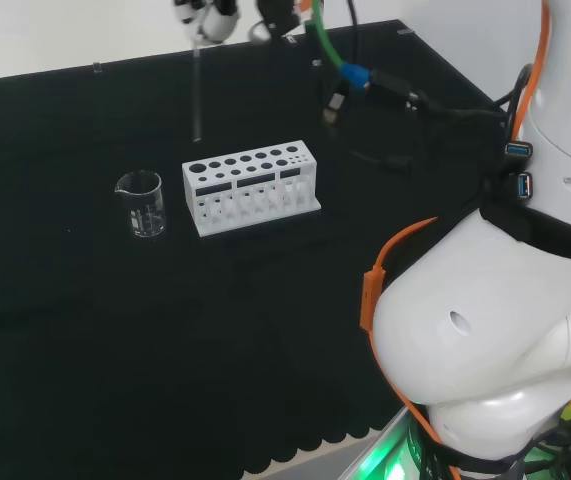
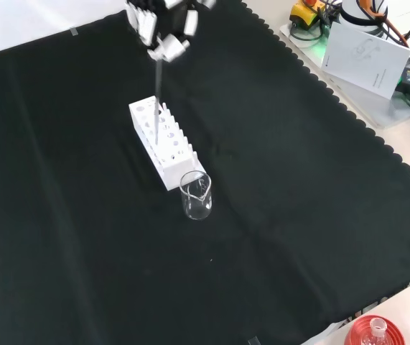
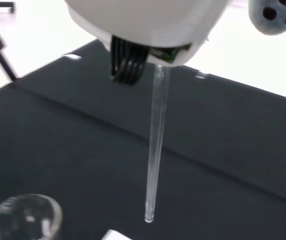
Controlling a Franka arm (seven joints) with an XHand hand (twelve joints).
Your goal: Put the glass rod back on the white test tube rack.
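Rack (image 1: 251, 189) first, white on the black cloth (image 1: 85, 340), its holes all empty and well clear of every cloth edge. Beside it at one end stands a clear beaker (image 1: 142, 204). My hand (image 2: 163, 29) hangs above, fingers pinched on the top of the glass rod (image 1: 196, 95), which hangs upright, its tip above the rack and not yet in. Carrying is under way, I judge; next I line the tip over a hole and lower it.
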